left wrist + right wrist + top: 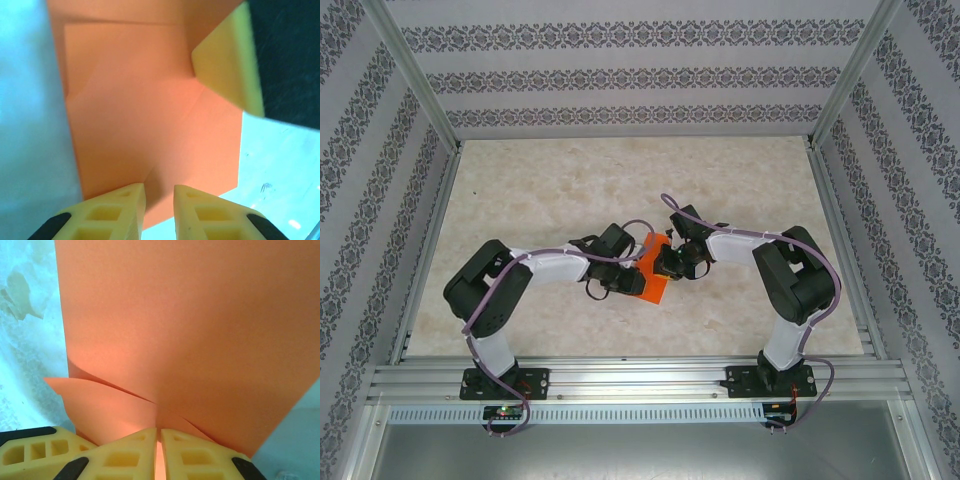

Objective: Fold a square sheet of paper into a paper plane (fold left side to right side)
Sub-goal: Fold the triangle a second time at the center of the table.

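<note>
The square sheet of paper (651, 277), bright orange, lies partly folded at the middle of the table, between the two grippers. In the right wrist view the sheet (190, 325) shows overlapping flaps that meet at my right gripper (160, 432), which is slightly open at its edge. In the left wrist view the sheet (150, 110) carries creases, and my left gripper (159, 192) stands narrowly open over its near edge, a crease ending between the tips. A yellow finger of the right gripper (227, 65) rests on the sheet's far side. From above, the left gripper (628, 270) and right gripper (667, 262) face each other.
The marble-patterned table top (570, 190) has free room all around the paper. Patterned walls (630, 70) close the back and both sides. An aluminium rail (640, 378) with both arm bases runs along the near edge.
</note>
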You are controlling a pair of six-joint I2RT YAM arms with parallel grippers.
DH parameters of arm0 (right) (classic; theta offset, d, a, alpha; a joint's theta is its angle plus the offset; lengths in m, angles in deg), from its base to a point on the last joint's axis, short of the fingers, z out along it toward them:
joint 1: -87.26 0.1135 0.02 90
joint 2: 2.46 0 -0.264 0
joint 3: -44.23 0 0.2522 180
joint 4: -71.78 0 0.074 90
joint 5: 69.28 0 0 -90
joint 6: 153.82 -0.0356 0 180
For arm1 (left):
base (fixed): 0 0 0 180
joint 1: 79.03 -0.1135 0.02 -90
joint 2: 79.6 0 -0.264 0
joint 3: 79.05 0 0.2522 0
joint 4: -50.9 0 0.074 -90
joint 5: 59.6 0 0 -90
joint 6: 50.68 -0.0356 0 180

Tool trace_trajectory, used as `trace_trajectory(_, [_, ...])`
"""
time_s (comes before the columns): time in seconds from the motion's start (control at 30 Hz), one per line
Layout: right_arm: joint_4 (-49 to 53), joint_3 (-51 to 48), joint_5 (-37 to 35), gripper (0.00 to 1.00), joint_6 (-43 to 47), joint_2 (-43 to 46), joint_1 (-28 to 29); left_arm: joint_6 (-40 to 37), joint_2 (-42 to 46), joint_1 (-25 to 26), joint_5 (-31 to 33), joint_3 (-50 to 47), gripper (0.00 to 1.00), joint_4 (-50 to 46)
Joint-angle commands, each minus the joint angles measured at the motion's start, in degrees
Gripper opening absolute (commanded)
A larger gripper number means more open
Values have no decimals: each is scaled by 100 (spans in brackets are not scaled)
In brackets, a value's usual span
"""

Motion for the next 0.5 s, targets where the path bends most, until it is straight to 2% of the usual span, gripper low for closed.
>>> trace_trajectory(0.0, [262,-60,-414,13,140,-48,-32,77,189,12,413,-348,25,-678])
trace_trajectory(0.2, [236,-98,-404,13,132,8,-27,242,459,-207,590,-700,26,-716])
trace_trajectory(0.47, [86,-174,-311,14,114,140,-27,286,685,-491,474,-739,26,-648])
